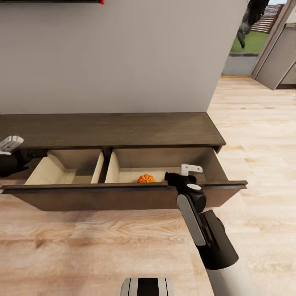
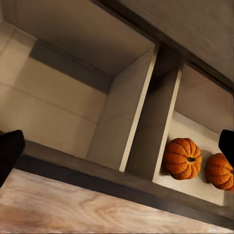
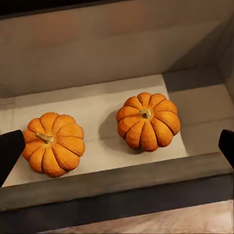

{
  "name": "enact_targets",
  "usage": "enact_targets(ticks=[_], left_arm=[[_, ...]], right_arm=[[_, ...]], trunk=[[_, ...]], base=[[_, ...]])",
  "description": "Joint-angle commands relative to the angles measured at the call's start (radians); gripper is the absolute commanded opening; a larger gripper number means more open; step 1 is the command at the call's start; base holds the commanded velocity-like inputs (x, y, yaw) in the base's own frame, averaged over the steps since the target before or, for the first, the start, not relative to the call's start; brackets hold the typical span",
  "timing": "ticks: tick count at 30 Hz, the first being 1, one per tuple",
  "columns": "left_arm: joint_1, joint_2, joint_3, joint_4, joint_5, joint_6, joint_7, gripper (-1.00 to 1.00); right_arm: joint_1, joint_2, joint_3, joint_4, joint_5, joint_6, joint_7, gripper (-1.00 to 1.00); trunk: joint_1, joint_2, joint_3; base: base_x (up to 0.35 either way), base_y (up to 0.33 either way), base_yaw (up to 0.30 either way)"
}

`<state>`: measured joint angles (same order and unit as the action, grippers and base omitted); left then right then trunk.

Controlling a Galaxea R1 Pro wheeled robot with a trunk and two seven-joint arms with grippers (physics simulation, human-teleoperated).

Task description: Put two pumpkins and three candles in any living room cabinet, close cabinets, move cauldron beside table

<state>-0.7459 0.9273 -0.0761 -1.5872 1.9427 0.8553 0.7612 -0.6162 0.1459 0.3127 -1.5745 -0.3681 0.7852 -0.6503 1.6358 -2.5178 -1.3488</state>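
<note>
Pumpkins (image 3: pixel 148 121) in cabinet (image 1: pixel 123 197) drawer | right gripper (image 3: pixel 117 146) spread wide, empty | left gripper (image 2: pixel 117 146) likewise

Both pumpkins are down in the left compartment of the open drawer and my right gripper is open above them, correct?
Not quite: the two pumpkins sit in the right compartment of the open drawer, as the left wrist view shows; the left compartment holds nothing visible. The right gripper does hang open above them.
</note>
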Motion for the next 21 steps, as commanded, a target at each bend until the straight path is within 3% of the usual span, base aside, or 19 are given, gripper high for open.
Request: enact_targets(ticks=[1,15,20,21], left_arm=[[-0.001,0.001,-0.002,0.000,0.011,-0.001,0.010,1.00],[-0.001,-0.003,-0.024,-0.011,0.007,-0.002,0.010,1.00],[-0.001,-0.019,-0.051,-0.014,-0.049,-0.003,0.009,1.00],[-0.001,-0.028,-0.062,-0.014,-0.077,-0.003,0.008,1.00]], right_arm=[[-0.001,0.000,0.006,-0.001,-0.010,0.002,-0.011,1.00],[0.000,0.000,0.021,-0.001,-0.008,0.000,-0.011,1.00],[0.001,0.001,0.034,-0.001,-0.008,0.000,-0.011,1.00],[0.002,0.001,0.047,-0.001,-0.008,0.000,-0.012,1.00]], trunk=[[-0.001,0.000,0.001],[-0.001,0.000,0.023],[-0.001,0.000,0.031],[-0.001,0.000,0.032]], base=[[-0.308,0.000,0.000],[-0.315,0.000,0.000],[-0.143,0.000,0.000],[-0.037,0.000,0.000]])
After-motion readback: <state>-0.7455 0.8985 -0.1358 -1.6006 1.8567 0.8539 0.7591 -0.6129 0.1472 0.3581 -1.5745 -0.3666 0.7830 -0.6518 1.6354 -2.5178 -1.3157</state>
